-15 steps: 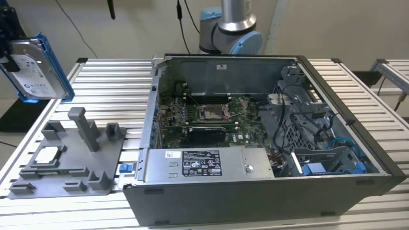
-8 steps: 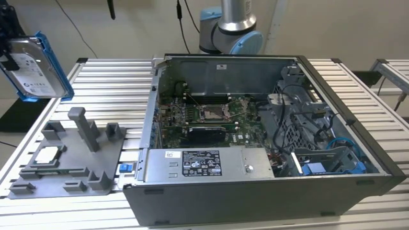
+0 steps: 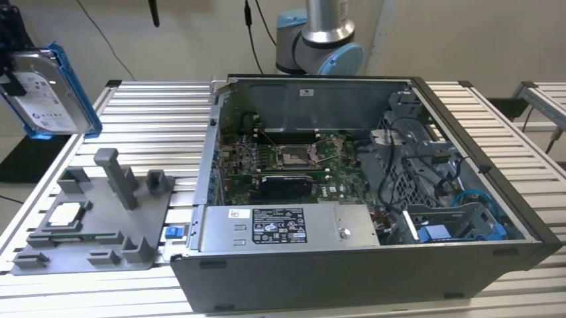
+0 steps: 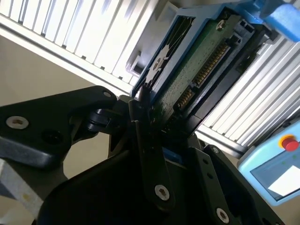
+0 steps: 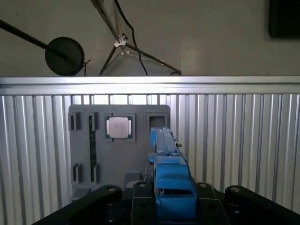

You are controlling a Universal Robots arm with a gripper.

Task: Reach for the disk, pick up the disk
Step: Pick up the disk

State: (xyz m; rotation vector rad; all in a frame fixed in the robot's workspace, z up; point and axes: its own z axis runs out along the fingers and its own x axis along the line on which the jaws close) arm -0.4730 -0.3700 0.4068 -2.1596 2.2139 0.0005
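The disk [image 3: 46,93], a silver metal drive with a white label and a bright blue frame, hangs in the air above the table's far corner at the exterior view's left. It is tilted on edge. My black gripper [image 3: 12,69] is shut on it from the side near that view's edge. In the second wrist view the disk's [image 4: 199,70] green circuit board and connector side shows, clamped between my dark fingers [image 4: 140,117]. In the first wrist view I see the disk [image 5: 169,173] edge-on, its blue frame rising out of the gripper [image 5: 171,197].
An open computer case [image 3: 495,199] takes up the middle and right of the slatted aluminium table [image 3: 150,112]. A grey fixture plate [image 3: 89,255] with posts holds a square processor chip [image 3: 66,213]; a tiny blue clip [image 3: 173,231] lies beside it. A pendant [image 4: 274,168] sits near the table.
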